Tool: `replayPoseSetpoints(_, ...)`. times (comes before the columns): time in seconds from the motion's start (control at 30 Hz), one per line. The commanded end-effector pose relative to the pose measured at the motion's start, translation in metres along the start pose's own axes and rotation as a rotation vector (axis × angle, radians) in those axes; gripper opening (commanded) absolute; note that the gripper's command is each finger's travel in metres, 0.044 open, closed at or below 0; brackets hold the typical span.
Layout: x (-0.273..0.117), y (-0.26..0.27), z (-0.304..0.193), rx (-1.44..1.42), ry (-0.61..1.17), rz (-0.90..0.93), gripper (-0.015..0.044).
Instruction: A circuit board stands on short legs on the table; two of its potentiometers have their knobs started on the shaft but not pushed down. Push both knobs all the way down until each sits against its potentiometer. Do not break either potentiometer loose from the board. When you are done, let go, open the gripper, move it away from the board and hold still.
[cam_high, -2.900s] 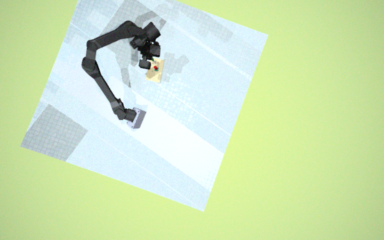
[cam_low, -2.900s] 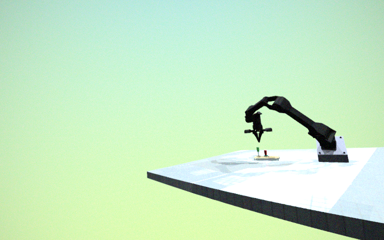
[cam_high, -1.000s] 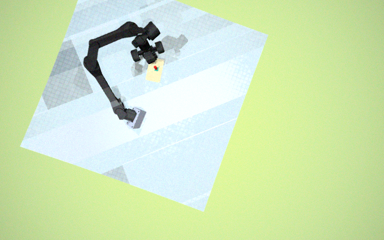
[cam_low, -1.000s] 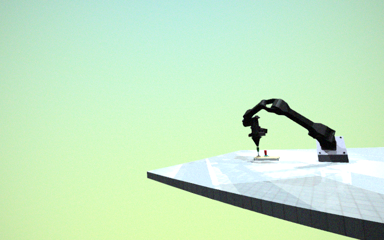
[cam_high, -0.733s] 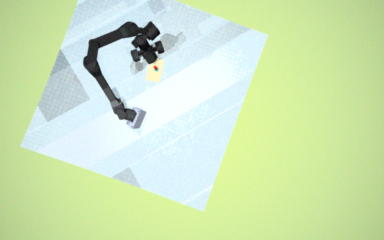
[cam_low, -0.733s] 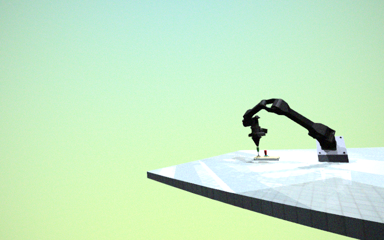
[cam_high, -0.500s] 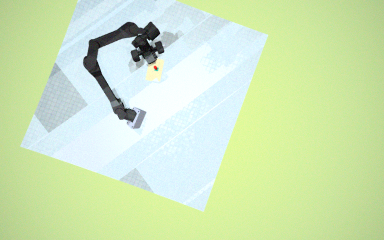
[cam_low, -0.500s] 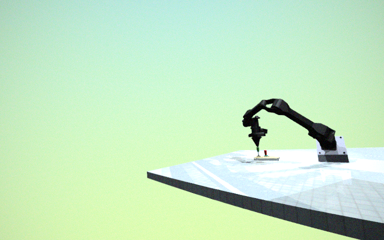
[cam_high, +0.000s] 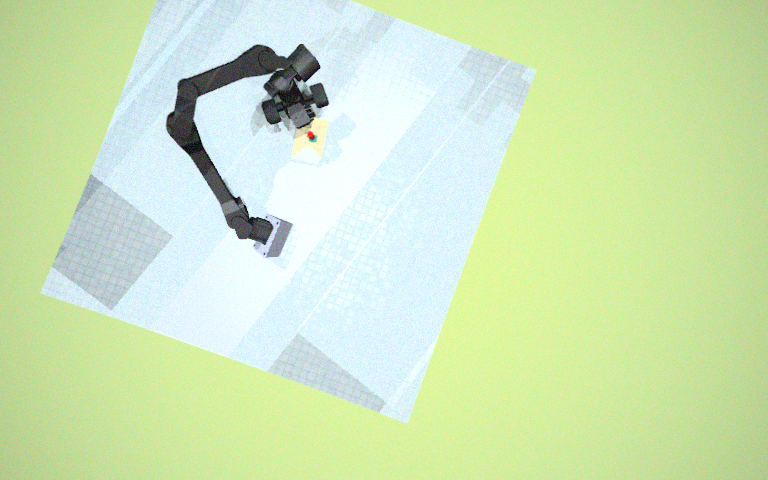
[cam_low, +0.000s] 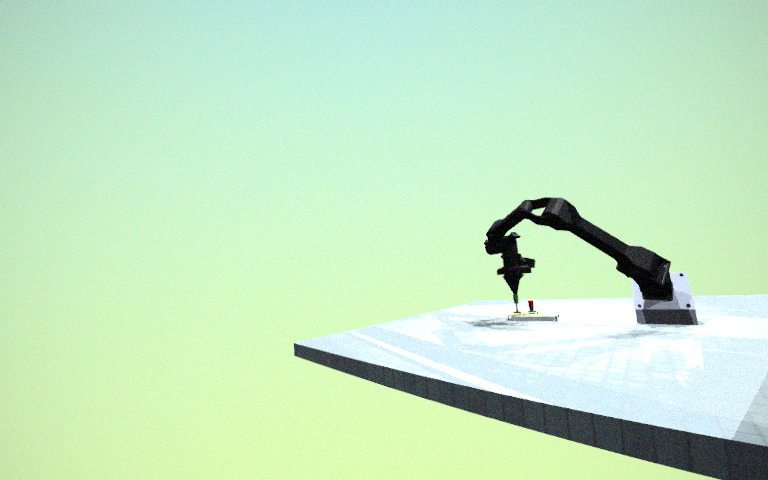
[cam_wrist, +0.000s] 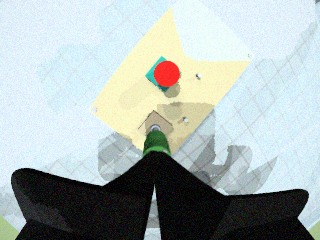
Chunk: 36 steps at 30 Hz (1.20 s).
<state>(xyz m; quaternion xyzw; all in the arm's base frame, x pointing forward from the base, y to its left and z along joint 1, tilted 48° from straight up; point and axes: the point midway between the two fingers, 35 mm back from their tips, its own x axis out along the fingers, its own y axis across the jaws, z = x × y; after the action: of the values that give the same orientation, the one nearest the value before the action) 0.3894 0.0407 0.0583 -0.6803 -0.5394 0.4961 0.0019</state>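
The circuit board (cam_high: 302, 148) (cam_low: 544, 318) (cam_wrist: 220, 82) is pale yellow and stands low on the table. The green knob (cam_low: 515, 299) (cam_wrist: 157, 142) is on a thin metal shaft (cam_low: 516, 309) (cam_wrist: 155, 128) above the brown potentiometer (cam_wrist: 145, 124), with bare shaft visible below it. The red knob (cam_high: 310, 135) (cam_low: 531, 305) (cam_wrist: 166, 73) stands over the teal potentiometer (cam_high: 313, 139) (cam_wrist: 151, 76); any gap beneath it is too small to tell. My gripper (cam_low: 515, 292) (cam_wrist: 156, 158) is shut with nothing between its fingers, its tips at the top of the green knob. The top view hides its tips.
Two small metal pins (cam_wrist: 199, 76) (cam_wrist: 186, 120) stand on the board beside the potentiometers. The red knob stands close to the gripper on the arm-base side. The arm's base (cam_high: 274, 236) (cam_low: 665, 314) is farther off on the table (cam_high: 407, 226) (cam_low: 453, 362).
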Motion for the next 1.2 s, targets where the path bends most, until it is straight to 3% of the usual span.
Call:
replayPoseSetpoints(0.0,0.000,0.000,-0.001,0.003,0.005,-0.001,0.0000)
replayPoseSetpoints(1.17,0.015,-0.001,-0.001,0.003,0.006,-0.001,0.0000)
